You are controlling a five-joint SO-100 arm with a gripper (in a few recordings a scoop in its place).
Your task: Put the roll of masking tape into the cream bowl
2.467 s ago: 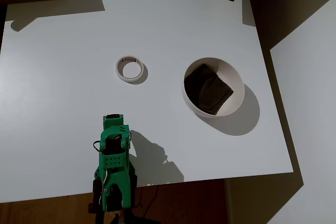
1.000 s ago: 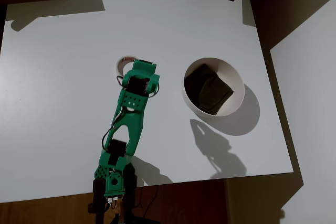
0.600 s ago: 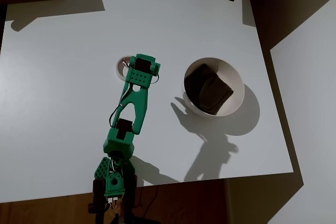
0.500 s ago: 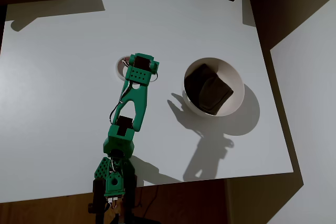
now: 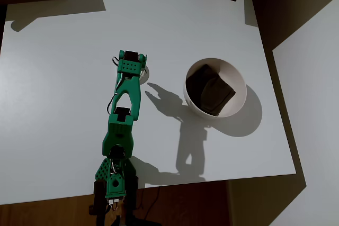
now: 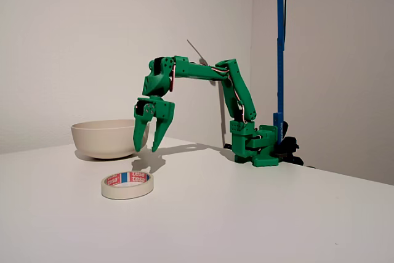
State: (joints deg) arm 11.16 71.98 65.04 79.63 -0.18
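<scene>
Fingers are seen parted to a moderate gap on the gripper (image 6: 148, 146), tips pointing down, nothing held between them. In the fixed view the gripper is held above the table (image 6: 258, 214), with the roll of masking tape (image 6: 127, 185) lying flat on the surface below and toward the camera, not touched. In the overhead view the tape (image 5: 144, 72) is mostly covered by the wrist; a sliver of rim is seen at the wrist's right edge. The cream bowl (image 5: 241, 86) is set well apart to the right in that view, w/ a dark brown cloth lump (image 5: 210, 90) already inside.

Risks, as judged: the approx. alignment over the ring can't be confirmed, so a descent could land a fingertip on the rim and the ring be pushed away. A thin grip on the flat ring could be lost en route to the bowl. The cloth may leave the tape perched on top.
</scene>
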